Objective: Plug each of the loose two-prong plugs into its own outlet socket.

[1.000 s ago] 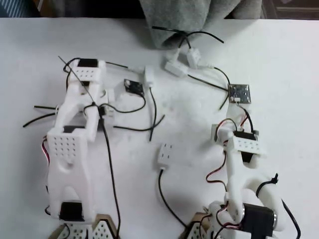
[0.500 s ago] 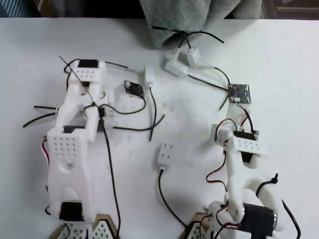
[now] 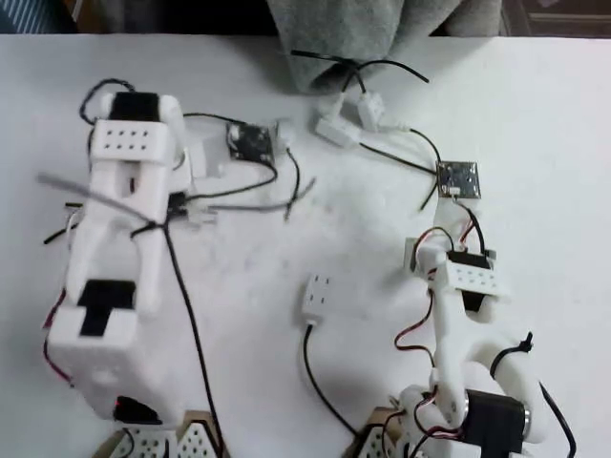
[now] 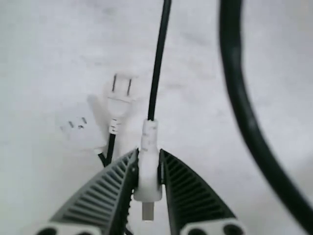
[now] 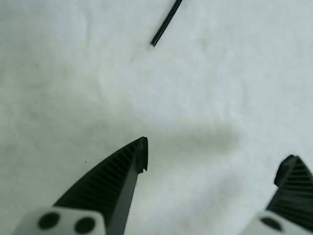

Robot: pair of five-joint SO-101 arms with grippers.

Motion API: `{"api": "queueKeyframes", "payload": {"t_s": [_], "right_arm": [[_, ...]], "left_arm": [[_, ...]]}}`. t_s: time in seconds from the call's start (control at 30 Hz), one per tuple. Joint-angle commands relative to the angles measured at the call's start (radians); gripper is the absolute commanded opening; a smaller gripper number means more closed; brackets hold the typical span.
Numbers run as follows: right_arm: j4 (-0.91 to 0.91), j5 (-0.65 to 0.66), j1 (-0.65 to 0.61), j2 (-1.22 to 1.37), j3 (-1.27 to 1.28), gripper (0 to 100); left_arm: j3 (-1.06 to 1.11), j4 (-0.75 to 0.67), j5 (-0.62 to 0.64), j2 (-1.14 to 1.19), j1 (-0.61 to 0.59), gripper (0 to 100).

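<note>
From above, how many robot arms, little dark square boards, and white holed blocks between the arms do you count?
Robot arms: 2
Dark square boards: 2
White socket block between the arms: 1
Total: 5

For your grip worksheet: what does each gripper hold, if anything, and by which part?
The left gripper clamps a white plug across its body. The right gripper is open, holding nothing.

A grey cloth (image 3: 382,33) lies over the white table (image 3: 535,95)'s far edge.
</note>
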Motion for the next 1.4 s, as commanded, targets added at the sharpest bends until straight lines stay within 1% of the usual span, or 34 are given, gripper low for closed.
{"api": "queueKeyframes", "payload": {"t_s": [0.0,0.13,0.23,0.43,0.63,0.77,0.87,0.93,1.1,1.2,1.37], "right_arm": [[-0.015,0.003,-0.002,-0.004,-0.006,40.1],[-0.015,0.003,-0.002,-0.004,-0.006,40.1],[-0.015,0.003,-0.004,-0.004,-0.006,40.1],[-0.015,0.003,-0.004,-0.004,-0.006,40.1],[-0.015,0.003,-0.004,-0.004,-0.006,40.1],[-0.015,0.003,-0.004,-0.004,-0.005,40.1],[-0.015,0.003,-0.004,-0.004,-0.005,40.1],[-0.015,0.003,-0.004,-0.004,-0.005,40.1],[-0.015,0.003,-0.004,-0.004,-0.005,40.1],[-0.015,0.003,-0.004,-0.004,-0.005,40.1],[-0.015,0.003,-0.004,-0.004,-0.005,40.1]], "left_arm": [[-0.002,0.006,0.097,-0.139,0.016,2],[-0.003,0.005,0.213,-0.186,0.016,2],[-0.003,-0.021,0.327,-0.196,0.016,2],[-0.003,-0.161,0.612,-0.254,0.036,2],[-0.002,-0.241,0.945,-0.361,0.111,2],[0.002,-0.304,1.175,-0.397,0.113,2],[0.077,-0.374,1.275,-0.415,0.113,2],[0.176,-0.454,1.315,-0.447,0.114,2],[0.534,-0.756,1.379,-0.654,0.114,2],[0.778,-0.980,1.410,-0.843,0.110,2],[1.175,-1.410,1.419,-1.118,0.113,2]]}}
